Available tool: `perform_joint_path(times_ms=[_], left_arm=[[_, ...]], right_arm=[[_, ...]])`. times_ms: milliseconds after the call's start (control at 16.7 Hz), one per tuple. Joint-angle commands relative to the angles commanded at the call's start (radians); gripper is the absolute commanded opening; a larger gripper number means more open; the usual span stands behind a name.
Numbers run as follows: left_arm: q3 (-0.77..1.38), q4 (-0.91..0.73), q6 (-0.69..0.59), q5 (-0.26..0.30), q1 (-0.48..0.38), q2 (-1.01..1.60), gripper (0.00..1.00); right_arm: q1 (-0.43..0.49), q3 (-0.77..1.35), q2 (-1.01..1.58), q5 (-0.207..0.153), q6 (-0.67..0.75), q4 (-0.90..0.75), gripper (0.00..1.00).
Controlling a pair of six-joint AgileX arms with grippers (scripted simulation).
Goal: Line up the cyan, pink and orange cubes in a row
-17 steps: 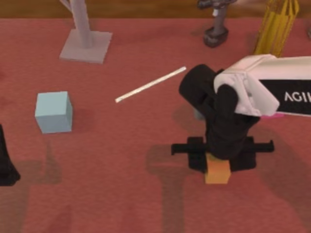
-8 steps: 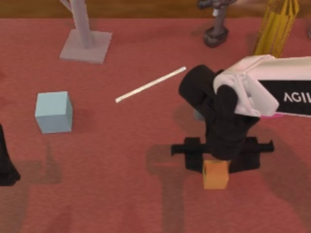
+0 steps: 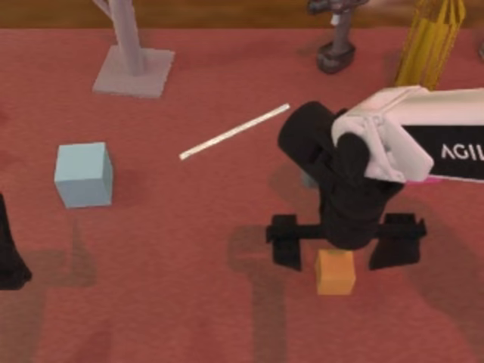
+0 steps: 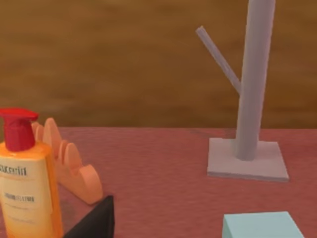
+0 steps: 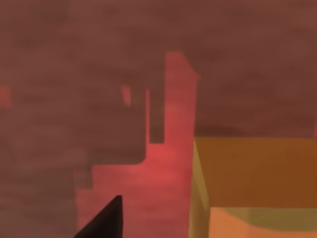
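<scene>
The orange cube (image 3: 336,272) rests on the red table right of centre, also close up in the right wrist view (image 5: 257,188). My right gripper (image 3: 340,242) hangs over its far side, open, one finger off to each side and clear of it. Over at the left sits the pale cyan cube (image 3: 83,175), which the left wrist view catches at its edge (image 4: 262,227). Only a thin pink sliver (image 3: 432,181) of the pink cube shows from under the right arm. My left gripper (image 3: 9,257) is parked at the table's left edge, open and holding nothing.
A grey stand (image 3: 132,68) is at the back left, and a white rod (image 3: 234,131) lies slanted mid-table. A yellow object (image 3: 431,41) and a dark tool (image 3: 336,45) stand at the back right. The left wrist view shows an orange pump bottle (image 4: 25,183) and an orange rack (image 4: 69,161).
My right gripper's fingers have spread apart and let go of the orange cube, which now sits free on the table. The left arm has not moved.
</scene>
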Motion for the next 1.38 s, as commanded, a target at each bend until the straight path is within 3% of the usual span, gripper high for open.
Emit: perform_joint_path(times_ms=[300,720,1080,1380], left_arm=[[0.0,0.0,0.0,0.0,0.0,0.0,1.0],[0.0,0.0,0.0,0.0,0.0,0.0,1.0],[0.0,0.0,0.0,0.0,0.0,0.0,1.0],[0.0,0.0,0.0,0.0,0.0,0.0,1.0]], right_arm=[[0.0,0.014,-0.006,0.0,0.001,-0.017,1.0],[0.011,0.155,-0.085,-0.001,0.003,-0.244,1.0],[0.004,0.166,-0.087,-0.001,0.0,-0.257,1.0],[-0.121,0.326,0.033,-0.006,-0.147,-0.315,1.0]])
